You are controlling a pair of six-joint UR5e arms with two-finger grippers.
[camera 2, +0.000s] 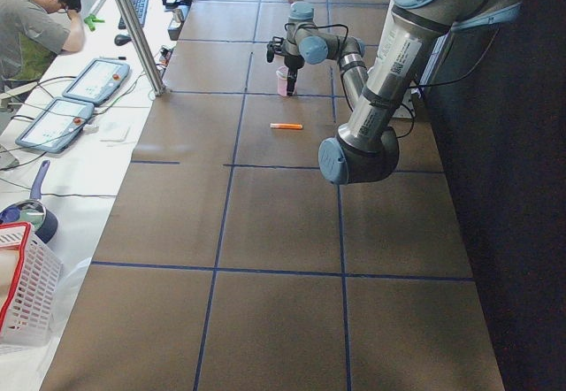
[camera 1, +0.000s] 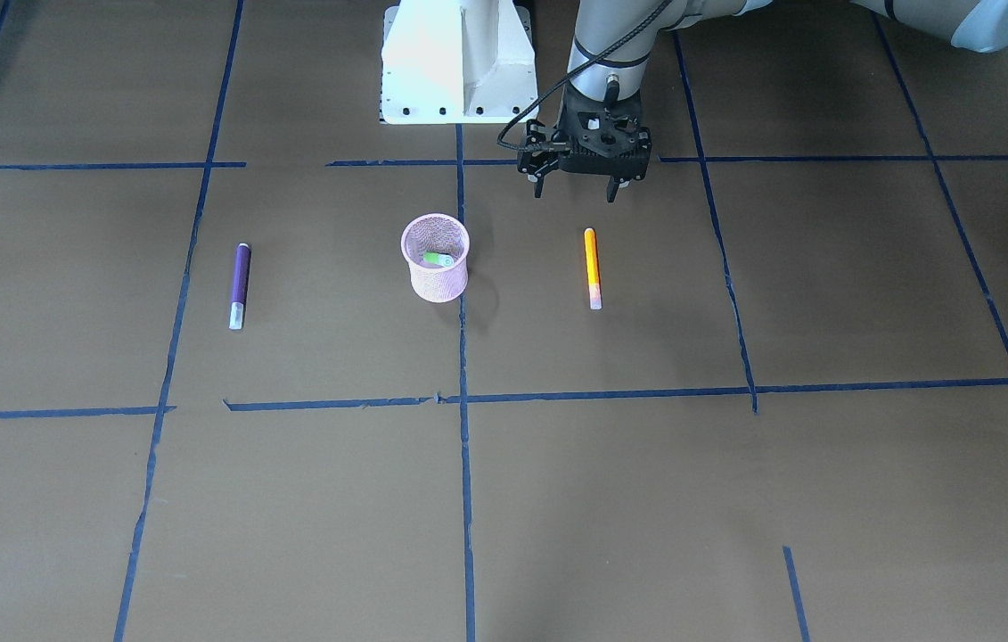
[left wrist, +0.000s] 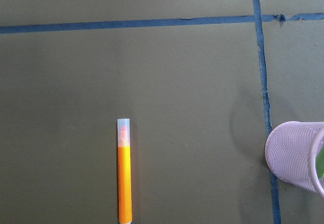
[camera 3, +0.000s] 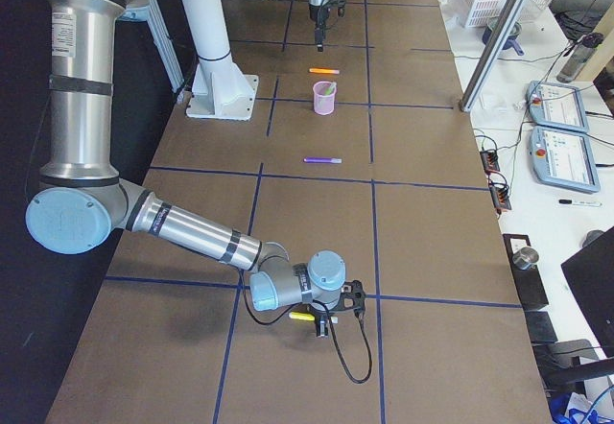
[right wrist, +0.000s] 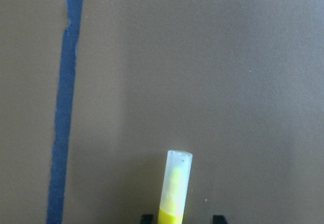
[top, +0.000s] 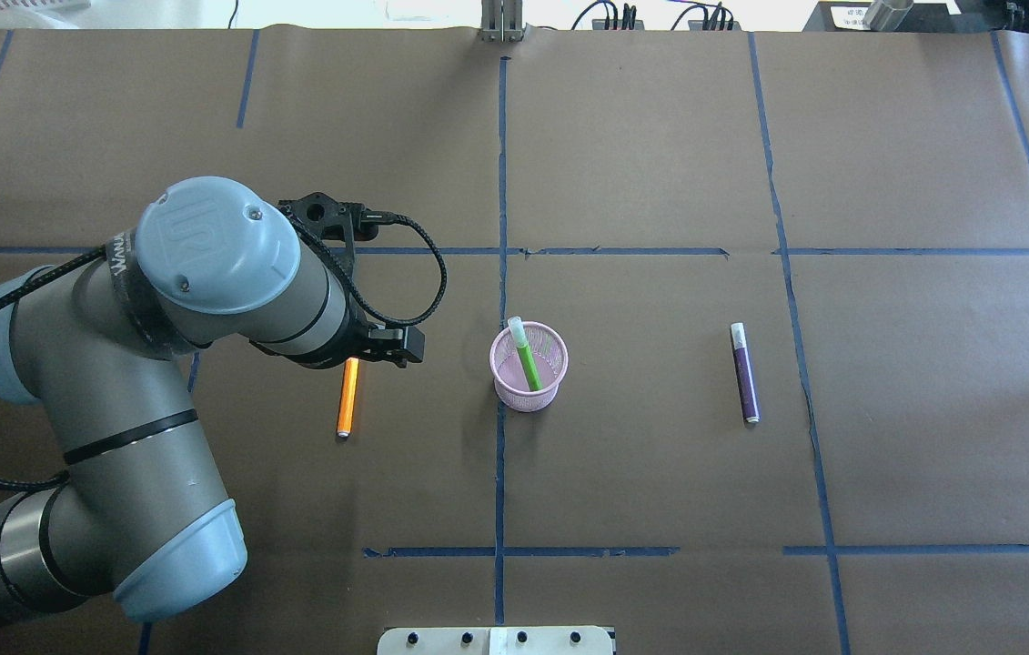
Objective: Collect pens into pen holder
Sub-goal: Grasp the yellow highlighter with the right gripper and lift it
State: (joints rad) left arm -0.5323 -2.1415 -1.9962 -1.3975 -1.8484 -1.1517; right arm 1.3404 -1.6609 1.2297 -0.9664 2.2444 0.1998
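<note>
While the left pincer hangs above the table with its two fingers spread and nothing between them, the orange pen lies flat below it. The overhead view hides the pen's pale end under the wrist. The left wrist view shows the whole pen low and left of centre. It runs crosswise, with the pale end toward the far edge.

The pink holder stands about midway along the table's length, nearer the robot's edge than the far edge. It is near the orange pen, on the side toward the table's right end, but not touching it. The green pen leans inside it with the pale end up. The purple pen lies flat further toward the right end, well apart from the holder and parallel to the orange pen.

The left arm comes in from the left end, bent at the elbow, with its wrist turned so the pincer points straight down. The right arm slopes low toward the table's right end. There the two tips of the right pincer stand apart on either side of a yellow pen, with a gap showing on each side.

Bare brown paper crossed by blue tape lines stretches from all three pens to the far edge.
</note>
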